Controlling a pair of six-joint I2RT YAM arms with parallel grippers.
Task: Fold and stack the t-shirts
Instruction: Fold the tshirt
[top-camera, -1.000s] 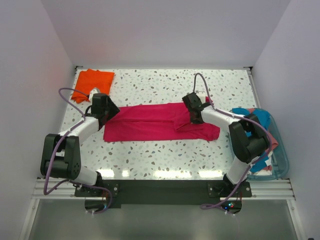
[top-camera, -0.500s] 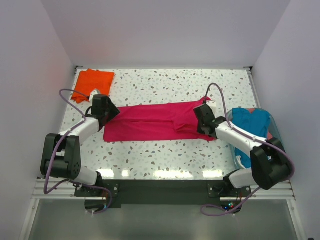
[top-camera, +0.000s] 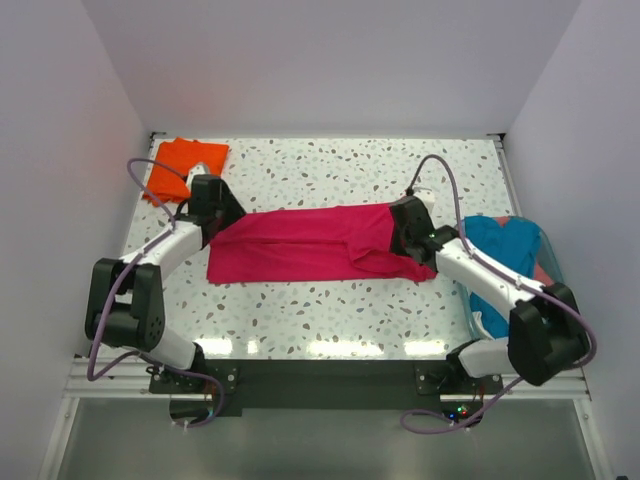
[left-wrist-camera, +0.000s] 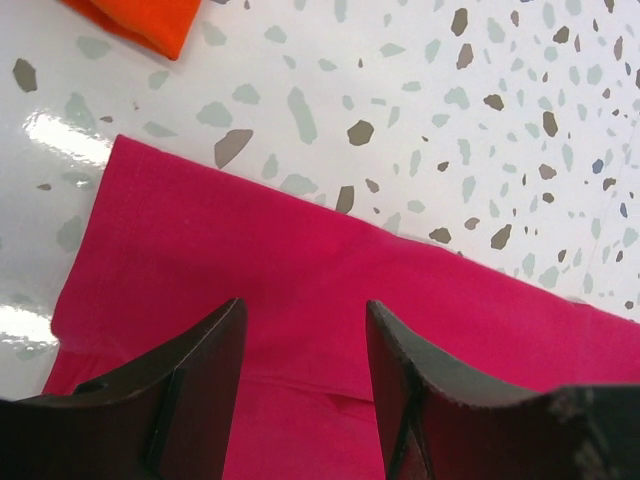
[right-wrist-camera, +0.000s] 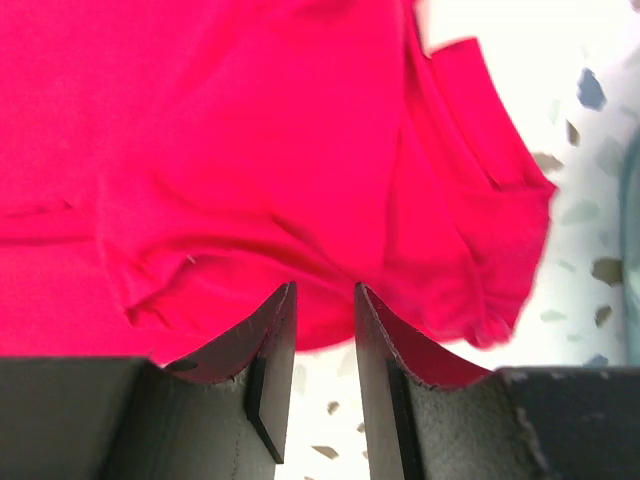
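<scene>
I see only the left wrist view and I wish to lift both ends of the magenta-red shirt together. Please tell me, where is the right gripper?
Observer: The right gripper hangs over the right end of the magenta-red shirt, opposite the end under your left fingers.
Operator: Thank you. Does it grip the cloth?
Observer: It does not seem so. In the right wrist view its fingers stand a narrow gap apart. Bare table shows between them, and the cloth lies just past the tips.
</scene>
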